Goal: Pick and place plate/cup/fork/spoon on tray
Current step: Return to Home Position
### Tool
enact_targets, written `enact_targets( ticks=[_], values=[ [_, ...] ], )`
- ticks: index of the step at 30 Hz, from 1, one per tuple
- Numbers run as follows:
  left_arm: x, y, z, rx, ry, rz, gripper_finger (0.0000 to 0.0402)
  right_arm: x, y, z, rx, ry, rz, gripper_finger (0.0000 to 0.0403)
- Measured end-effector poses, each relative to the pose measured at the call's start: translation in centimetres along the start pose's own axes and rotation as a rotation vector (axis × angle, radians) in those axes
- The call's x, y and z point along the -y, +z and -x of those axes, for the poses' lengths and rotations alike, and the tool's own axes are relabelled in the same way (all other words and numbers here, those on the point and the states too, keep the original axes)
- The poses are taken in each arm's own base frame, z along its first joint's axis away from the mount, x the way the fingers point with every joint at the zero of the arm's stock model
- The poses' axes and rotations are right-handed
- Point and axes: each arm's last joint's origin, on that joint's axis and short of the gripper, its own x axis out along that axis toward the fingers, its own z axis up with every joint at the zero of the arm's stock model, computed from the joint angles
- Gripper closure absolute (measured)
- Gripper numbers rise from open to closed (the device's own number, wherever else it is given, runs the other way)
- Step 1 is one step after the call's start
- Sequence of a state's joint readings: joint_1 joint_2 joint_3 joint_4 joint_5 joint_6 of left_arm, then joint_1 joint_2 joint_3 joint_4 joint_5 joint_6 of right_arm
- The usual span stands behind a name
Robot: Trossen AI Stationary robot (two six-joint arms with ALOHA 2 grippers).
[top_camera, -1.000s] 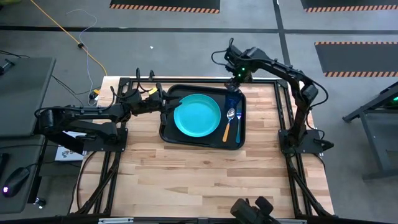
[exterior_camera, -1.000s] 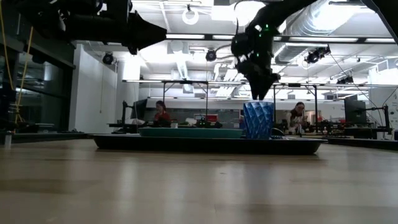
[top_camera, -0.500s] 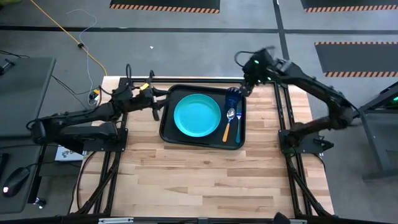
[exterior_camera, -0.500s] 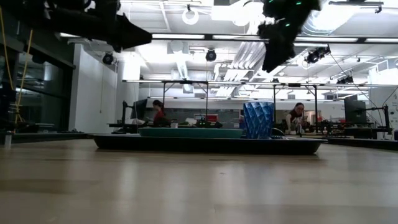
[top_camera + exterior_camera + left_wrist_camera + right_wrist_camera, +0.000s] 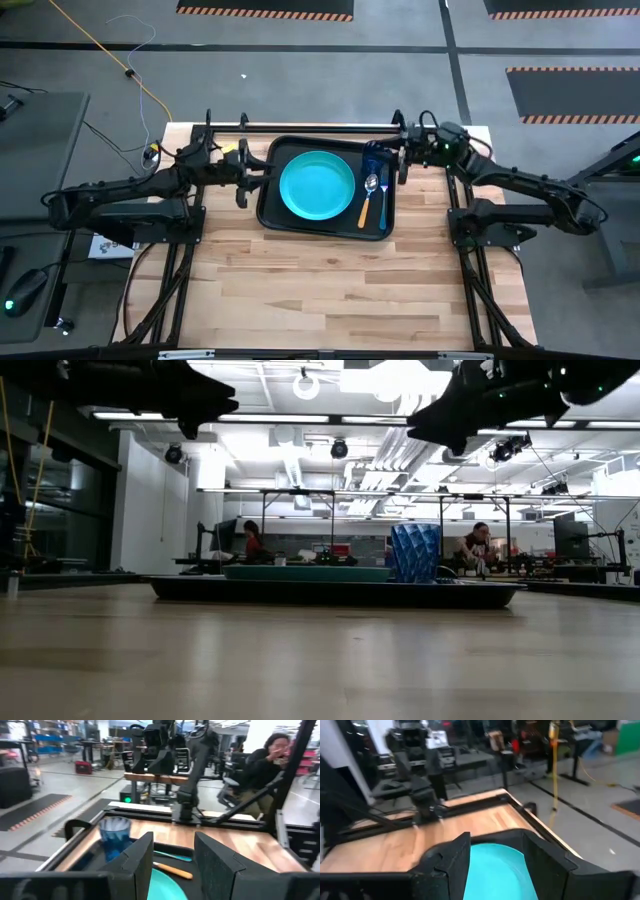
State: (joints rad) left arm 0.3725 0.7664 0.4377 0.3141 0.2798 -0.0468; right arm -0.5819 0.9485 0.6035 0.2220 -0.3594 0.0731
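Observation:
The black tray [image 5: 272, 208] lies on the wooden table at the middle far side. On it lie the turquoise plate [image 5: 318, 185], the dark-blue cup [image 5: 375, 152] upright at the tray's far right corner, and two utensils side by side: one with an orange handle [image 5: 364, 211] and one with a blue handle [image 5: 382, 213]. My left gripper [image 5: 245, 172] hovers open and empty just off the tray's left rim. My right gripper [image 5: 400, 160] hovers open and empty just off the tray's right rim, beside the cup. In the low view both grippers are high above the tray [image 5: 335, 592].
Black frame rails [image 5: 300, 128] run along the table's far edge and down both sides. The near half of the table [image 5: 330, 290] is bare wood. People sit at desks in the room behind, seen in the low view [image 5: 478, 548].
My right gripper has risen from just above the cup and tipped from pointing down to level. My left gripper has drawn back a little toward the table's left edge. The things on the tray have stayed still.

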Motion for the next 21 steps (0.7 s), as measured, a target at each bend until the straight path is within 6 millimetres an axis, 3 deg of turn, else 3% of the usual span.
enact_targets(
  ticks=[7,12,21],
  values=[
    [0.8,0.5,-0.1,0.053,-0.027,-0.051,0.0271,-2.4,-1.8,-0.6,-0.006,0.112,0.023,0.0231],
    [0.9,0.5,-0.2,0.054,-0.029,-0.08,0.0271,-3.3,-0.4,-0.8,0.04,0.15,0.063,0.0231],
    [0.9,0.5,-0.2,0.049,-0.028,-0.089,0.0271,-3.6,-0.4,-0.8,0.037,0.161,0.075,0.0231]
  ],
)
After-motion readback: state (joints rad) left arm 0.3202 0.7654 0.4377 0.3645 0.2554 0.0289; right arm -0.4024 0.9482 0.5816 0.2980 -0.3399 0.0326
